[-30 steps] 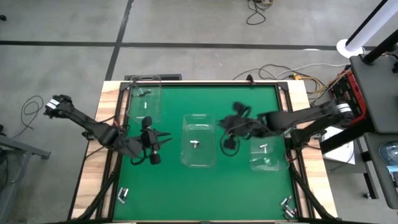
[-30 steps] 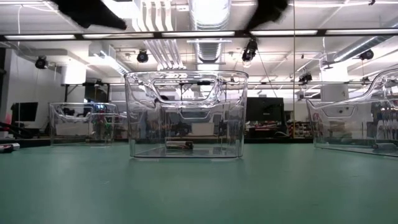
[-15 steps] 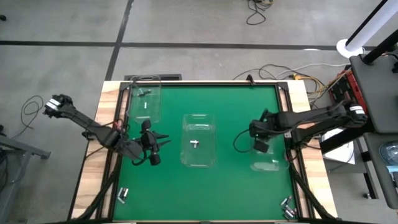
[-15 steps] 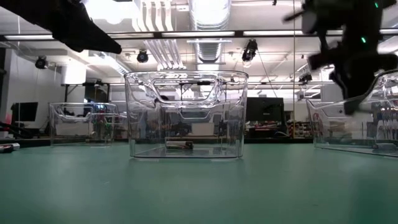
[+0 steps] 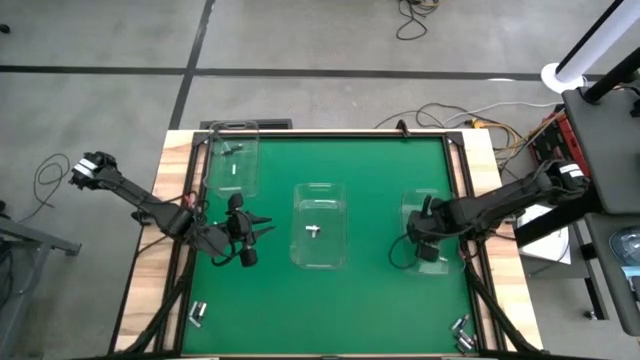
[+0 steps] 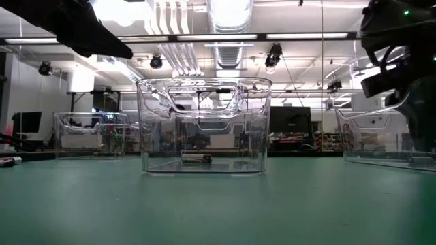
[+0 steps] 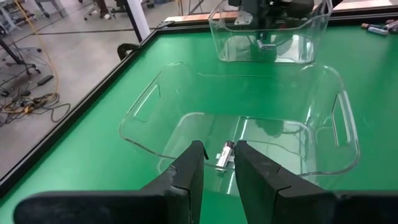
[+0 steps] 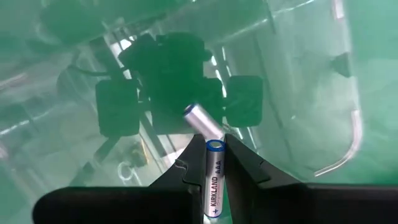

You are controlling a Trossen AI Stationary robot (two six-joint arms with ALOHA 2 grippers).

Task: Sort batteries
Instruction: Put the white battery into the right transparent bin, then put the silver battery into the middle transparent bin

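Fingers [image 8: 239, 163] of the right gripper [image 8: 214, 165] pinch a battery [image 8: 213, 177] at lower centre of its wrist view.
High view: right gripper [image 5: 428, 222] over the clear bin [image 5: 432, 262] at right. Left wrist view: left gripper [image 7: 219, 167], fingers slightly apart, empty, before the middle bin [image 7: 149, 106] holding one battery [image 7: 224, 152].

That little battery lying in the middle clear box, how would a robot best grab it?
Judging by its pose, from straight above, through the middle bin's open top. The battery lies flat on the bin floor, apart from the walls, so the fingers should close across its round body at mid-length, not over its ends. The left gripper is nearest.
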